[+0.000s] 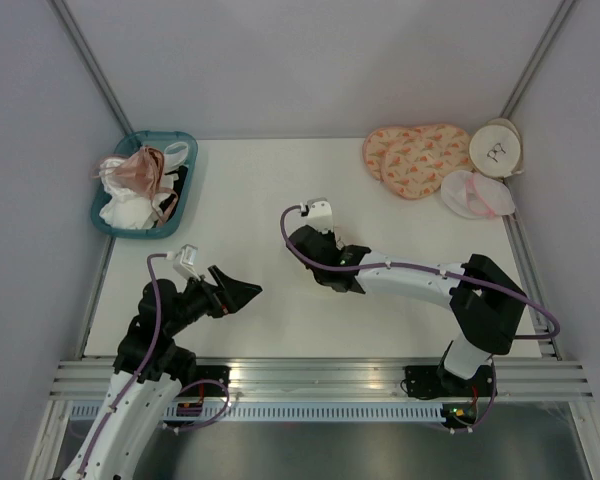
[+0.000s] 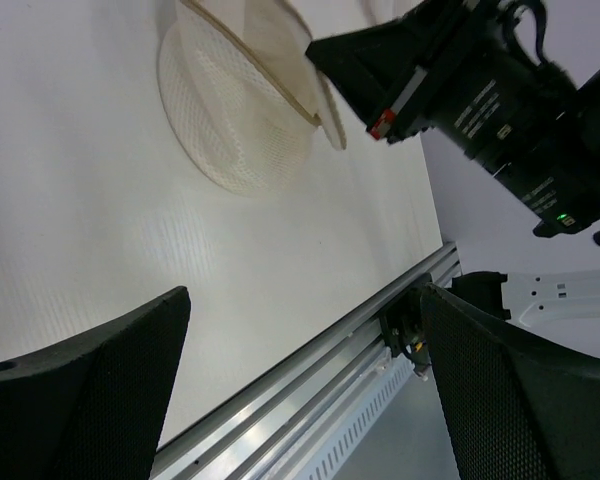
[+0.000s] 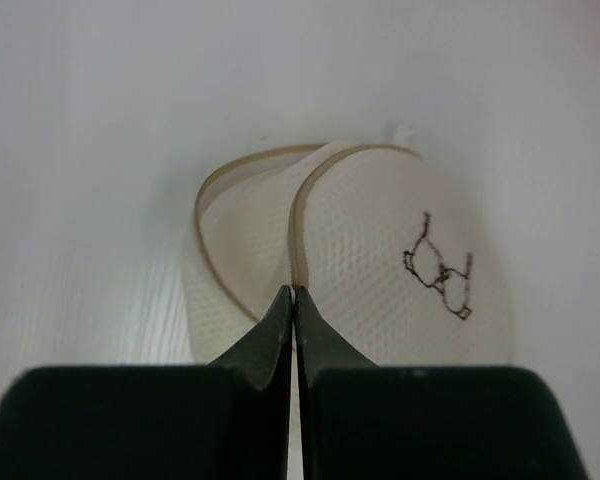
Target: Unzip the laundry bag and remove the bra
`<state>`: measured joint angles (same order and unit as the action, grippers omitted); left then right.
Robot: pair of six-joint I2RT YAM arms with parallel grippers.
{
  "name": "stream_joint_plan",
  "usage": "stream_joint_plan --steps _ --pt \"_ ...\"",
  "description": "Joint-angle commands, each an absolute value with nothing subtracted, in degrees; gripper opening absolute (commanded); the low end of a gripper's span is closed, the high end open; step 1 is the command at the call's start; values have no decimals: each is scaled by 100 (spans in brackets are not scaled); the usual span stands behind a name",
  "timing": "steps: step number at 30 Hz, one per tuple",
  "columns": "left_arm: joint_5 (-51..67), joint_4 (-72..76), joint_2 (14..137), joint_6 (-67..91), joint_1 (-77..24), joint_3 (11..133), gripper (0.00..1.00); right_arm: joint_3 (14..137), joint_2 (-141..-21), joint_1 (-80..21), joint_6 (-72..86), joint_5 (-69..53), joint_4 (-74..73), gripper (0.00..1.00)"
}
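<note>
The laundry bag point(image 3: 400, 250), a round cream mesh bag with a dark bra drawing, lies on the white table with its zipper rim parted. My right gripper point(image 3: 294, 292) is shut on that rim. The left wrist view shows the bag point(image 2: 240, 120) gaping under the right gripper point(image 2: 380, 80); I see only mesh inside. In the top view the right gripper point(image 1: 317, 247) is mid-table and I cannot make out the bag there. A pinkish-beige bra point(image 1: 138, 170) with peach straps lies in the teal basket point(image 1: 185, 195). My left gripper point(image 1: 238, 295) is open and empty, also in its wrist view point(image 2: 305, 295).
The basket at the back left also holds white cloth garments point(image 1: 125, 210). At the back right lie peach patterned pads point(image 1: 415, 155), a white-and-pink mesh pouch point(image 1: 477, 195) and a second round cream bag point(image 1: 497, 148). The table's metal front rail point(image 1: 320, 375) runs below the left gripper.
</note>
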<state>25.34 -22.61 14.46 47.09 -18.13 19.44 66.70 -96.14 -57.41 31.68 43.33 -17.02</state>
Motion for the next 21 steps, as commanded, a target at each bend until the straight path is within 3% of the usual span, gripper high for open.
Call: stream_joint_plan --steps 1,3,5,6,7,9,10,21 --pt "2162 -2549 1239 4957 -1846 2013 100 5961 -9203 -5783 2646 2606 -100 0" --pt "2171 -2558 1248 4966 -1846 2013 100 5294 -8879 -5687 2637 1580 736 0" --pt "2171 -2549 1283 4957 -1846 2013 100 5178 -8676 -5643 2628 1310 721 7" --pt "2197 -2549 1335 4948 -1846 2048 100 5168 -8492 -5651 2593 1283 634 40" --pt "2197 -2549 1362 4940 -1846 2057 100 5159 -8368 -5651 2558 1309 537 58" --pt "2188 -2531 1432 4922 -1846 2074 100 5089 -7887 -5651 2479 1449 282 88" --pt "2197 -2479 1441 4896 -1846 2083 100 5063 -7701 -5651 2452 1659 212 96" --pt "2592 -1837 1643 4571 -1846 2065 100 5300 -5617 -5678 2364 2680 -1538 98"
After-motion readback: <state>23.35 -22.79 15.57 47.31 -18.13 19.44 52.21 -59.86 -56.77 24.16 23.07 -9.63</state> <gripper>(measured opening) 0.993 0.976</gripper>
